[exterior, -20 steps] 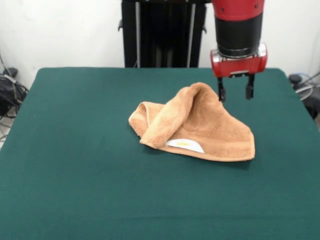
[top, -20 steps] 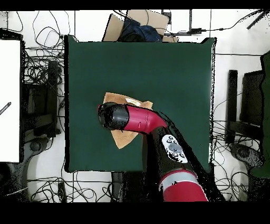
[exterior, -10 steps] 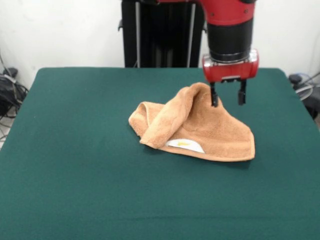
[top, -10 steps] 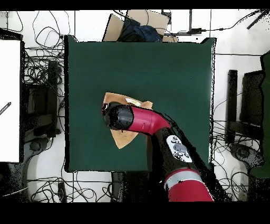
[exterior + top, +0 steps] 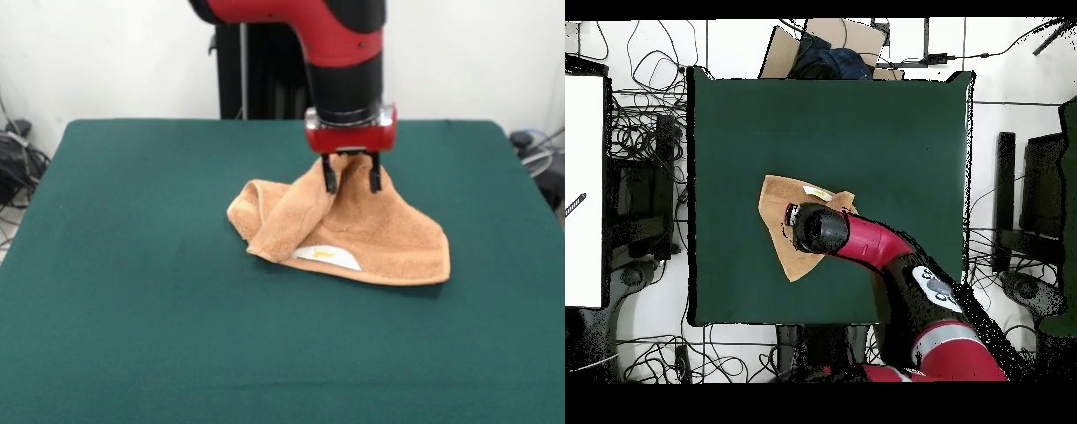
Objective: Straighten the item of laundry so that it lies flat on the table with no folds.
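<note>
Spread fingers [image 5: 330, 179] straddle the crumpled towel's [image 5: 371, 231] peak; its flat corner points front-view right.

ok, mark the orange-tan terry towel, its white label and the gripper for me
orange-tan terry towel [image 5: 388, 231], front view, on the flat right-hand part of the cloth.
white label [image 5: 325, 255], front view, middle of the tag at the towel's near edge.
gripper [image 5: 350, 179], front view, midway between the two open fingertips, at the towel's raised peak.

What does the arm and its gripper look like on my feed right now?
The arm has glossy red shells with black sections; its last link is a black cylinder ending in a red housing. The gripper carries two thin black fingers below that. Overhead, a grey panel with round buttons shows further up the arm.
</note>
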Tool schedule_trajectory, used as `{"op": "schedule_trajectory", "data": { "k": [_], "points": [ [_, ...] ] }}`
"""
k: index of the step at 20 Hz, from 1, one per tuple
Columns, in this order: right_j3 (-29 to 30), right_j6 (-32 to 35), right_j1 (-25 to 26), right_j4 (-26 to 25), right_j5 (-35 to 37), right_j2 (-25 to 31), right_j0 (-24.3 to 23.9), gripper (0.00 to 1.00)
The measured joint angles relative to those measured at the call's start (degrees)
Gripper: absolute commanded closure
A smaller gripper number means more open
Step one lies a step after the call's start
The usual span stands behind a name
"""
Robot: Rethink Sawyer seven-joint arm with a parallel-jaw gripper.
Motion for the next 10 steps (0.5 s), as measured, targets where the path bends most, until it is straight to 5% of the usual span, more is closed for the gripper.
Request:
{"op": "schedule_trajectory", "data": {
  "k": [10],
  "points": [
    [0.91, 0.00, 2.54, -1.94, -0.02, 0.65, -4.42, 0.00]
  ]
}}
